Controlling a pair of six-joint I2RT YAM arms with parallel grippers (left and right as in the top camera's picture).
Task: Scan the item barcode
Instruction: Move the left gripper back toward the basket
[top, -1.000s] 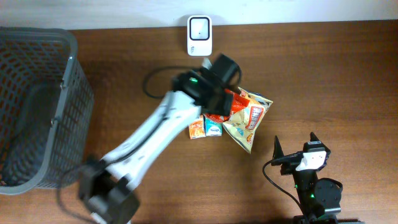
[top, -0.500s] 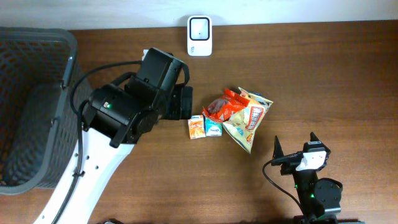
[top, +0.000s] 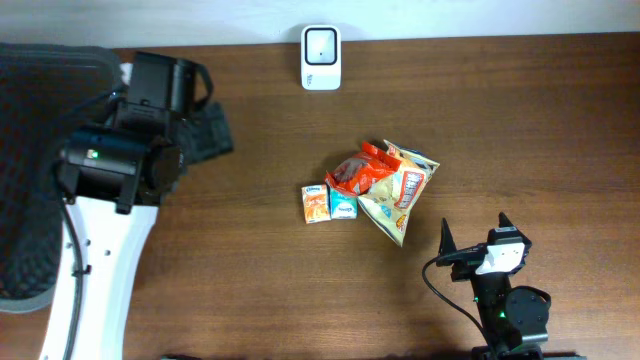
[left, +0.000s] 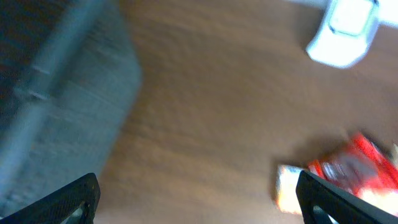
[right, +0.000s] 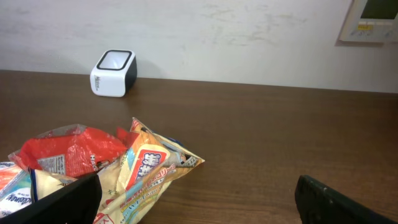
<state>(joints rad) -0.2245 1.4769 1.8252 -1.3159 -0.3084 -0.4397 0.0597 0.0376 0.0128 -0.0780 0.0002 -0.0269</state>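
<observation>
Several snack items lie in a pile mid-table: a red bag (top: 358, 172), a yellow bag (top: 400, 195) and two small cartons (top: 316, 203). The white barcode scanner (top: 321, 58) stands at the far edge. My left gripper (top: 205, 133) hangs open and empty next to the basket, well left of the pile. Its blurred wrist view shows the scanner (left: 345, 31), the red bag (left: 354, 168) and a carton (left: 287, 190) past the left gripper (left: 199, 205). My right gripper (top: 475, 235) rests open near the front edge, facing the yellow bag (right: 146, 171), the red bag (right: 68, 152) and the scanner (right: 114, 73).
A dark mesh basket (top: 40, 70) fills the left end of the table, seen blurred as the basket (left: 56, 93) in the left wrist view. A wall with a white control panel (right: 373, 18) stands behind the table.
My left arm has swung from over the snack pile leftward to the basket, its jaws open and empty throughout. The pile and the right arm have not moved.
</observation>
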